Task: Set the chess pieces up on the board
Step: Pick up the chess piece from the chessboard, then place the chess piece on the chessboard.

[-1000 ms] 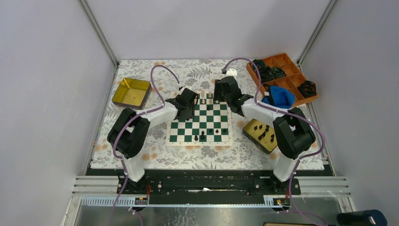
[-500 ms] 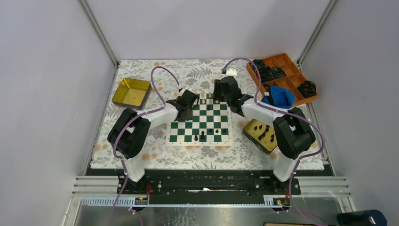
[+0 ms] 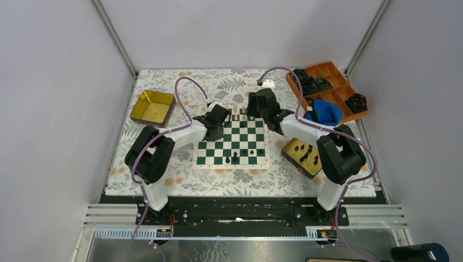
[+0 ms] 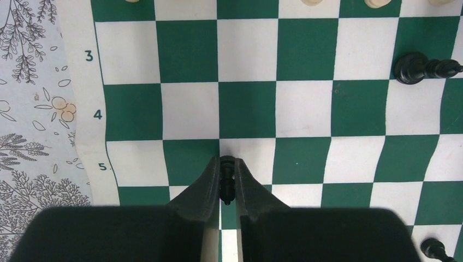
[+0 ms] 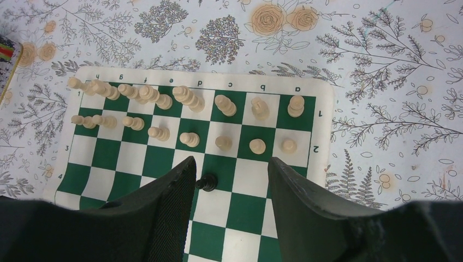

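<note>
Left claw (image 4: pixel 227 161) pinched together on black pawn (image 4: pixel 227 184), low over board (image 4: pixel 306 98) by row 5. Lift straight up, keep pawn upright, steer wide of cream pieces (image 5: pixel 189 139). Right claw (image 5: pixel 230 162) spread apart above second black piece (image 5: pixel 207 182), not touching

Top view looks down from behind on the whole table (image 3: pixel 164 183); wrist views look closely down on the shared board (image 3: pixel 218 145).
</note>
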Robot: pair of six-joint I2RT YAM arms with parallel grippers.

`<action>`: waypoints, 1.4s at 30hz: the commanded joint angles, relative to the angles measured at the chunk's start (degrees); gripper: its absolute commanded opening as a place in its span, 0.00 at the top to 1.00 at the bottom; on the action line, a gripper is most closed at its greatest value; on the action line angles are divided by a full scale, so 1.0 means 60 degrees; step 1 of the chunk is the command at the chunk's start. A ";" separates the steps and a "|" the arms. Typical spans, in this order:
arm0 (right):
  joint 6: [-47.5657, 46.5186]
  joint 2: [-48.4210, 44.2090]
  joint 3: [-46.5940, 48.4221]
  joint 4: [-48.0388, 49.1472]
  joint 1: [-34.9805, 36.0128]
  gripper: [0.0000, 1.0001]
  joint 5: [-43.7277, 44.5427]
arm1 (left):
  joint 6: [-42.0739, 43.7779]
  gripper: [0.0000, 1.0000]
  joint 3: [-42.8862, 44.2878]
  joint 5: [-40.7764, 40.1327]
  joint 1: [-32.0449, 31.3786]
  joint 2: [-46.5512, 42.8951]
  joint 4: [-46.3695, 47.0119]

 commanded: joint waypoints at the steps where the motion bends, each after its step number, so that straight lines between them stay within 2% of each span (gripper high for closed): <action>1: 0.0006 0.0057 0.0076 0.0285 -0.0053 0.42 0.0044 | -0.0134 0.88 -0.0047 -0.0341 -0.0075 -0.0322 0.0151; 5: -0.0044 0.0057 0.0161 0.0156 -0.0046 0.43 0.0065 | -0.0217 0.97 0.0015 -0.0554 -0.0074 -0.0501 -0.0101; 9: -0.0094 -0.0012 0.0223 -0.0010 -0.0057 0.42 0.0069 | -0.0358 1.00 0.0109 -0.0641 -0.0074 -0.0744 -0.0512; 14: -0.0079 -0.0162 0.0180 -0.0192 -0.0054 0.42 0.0026 | -0.0684 1.00 -0.0075 -0.0620 -0.0075 -0.1426 -0.1209; 29: 0.0076 -0.0478 -0.0540 -0.0253 -0.0045 0.43 -0.0359 | -0.1929 1.00 -0.2423 0.0340 -0.0212 -0.3823 -0.1942; 34: 0.0109 -0.0527 -0.0728 -0.0233 -0.0053 0.43 -0.0397 | -0.2030 1.00 -0.2480 0.0658 -0.0404 -0.3835 -0.1945; 42: 0.0092 -0.0443 -0.0786 -0.0297 -0.0046 0.43 -0.0370 | -0.2148 1.00 -0.1939 0.0701 -0.1041 -0.2983 -0.1922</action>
